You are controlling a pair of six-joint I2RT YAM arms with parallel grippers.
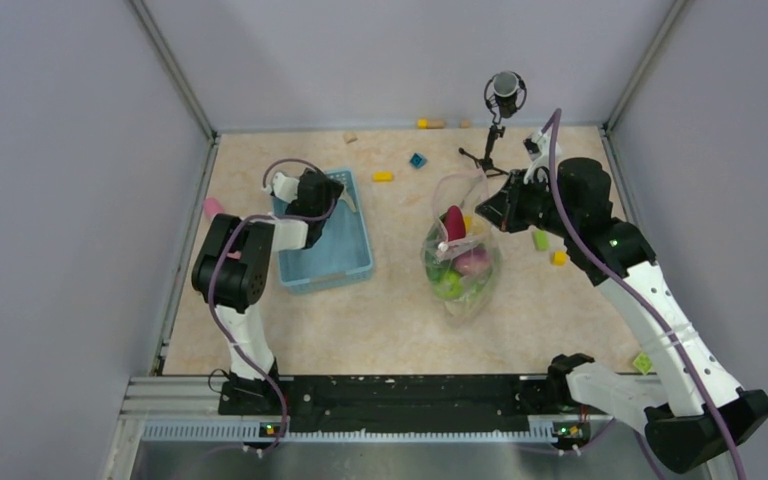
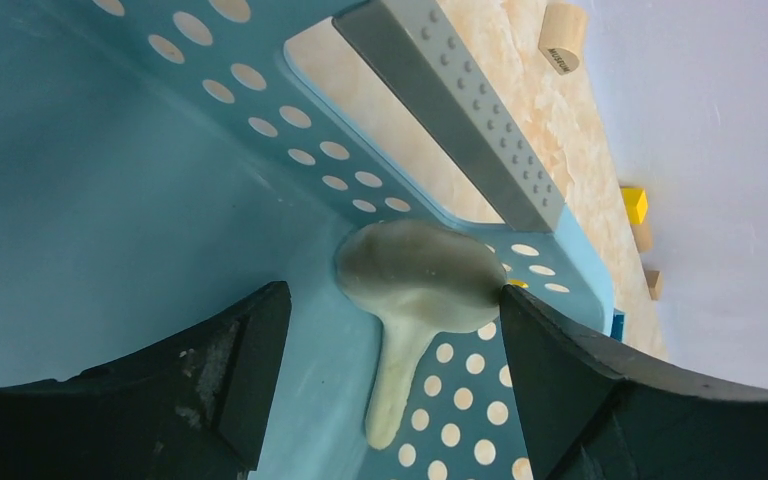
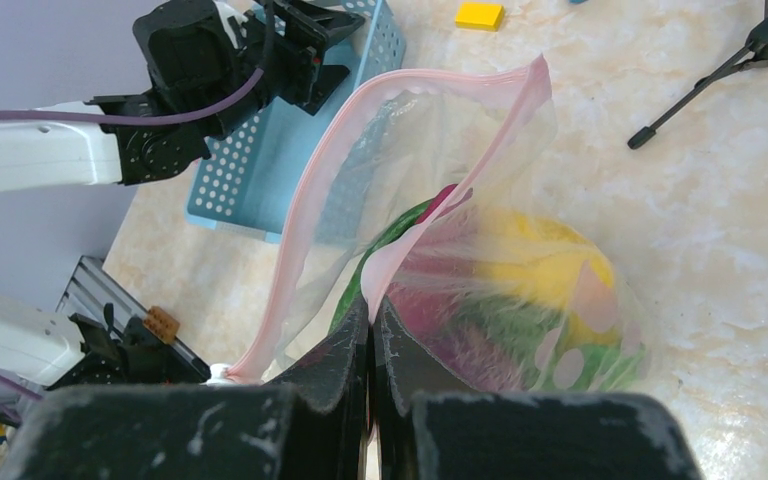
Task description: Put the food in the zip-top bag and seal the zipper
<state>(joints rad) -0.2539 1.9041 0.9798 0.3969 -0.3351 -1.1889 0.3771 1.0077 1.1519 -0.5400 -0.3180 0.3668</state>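
The zip-top bag (image 1: 463, 262) stands mid-table with its mouth open. It holds the food: a red-purple piece (image 1: 454, 222), a green lime (image 1: 449, 285), yellow citrus (image 3: 550, 265) and leafy green. My right gripper (image 1: 495, 208) is shut on the bag's pink-red zipper (image 3: 310, 190), pinching one lip of the strip between its fingertips (image 3: 372, 305). My left gripper (image 1: 345, 202) is open inside the light blue basket (image 1: 325, 265). Its fingers (image 2: 390, 330) straddle a pale cream mushroom-shaped toy (image 2: 420, 275) lying in the basket's corner. The right finger touches its cap.
A microphone on a tripod (image 1: 500, 100) stands behind the bag. Small blocks lie around: yellow (image 1: 383, 177), blue (image 1: 417, 160), green (image 1: 540, 240), orange (image 1: 558, 257). A pink stick (image 1: 212, 207) lies left of the basket. The walls close in on three sides.
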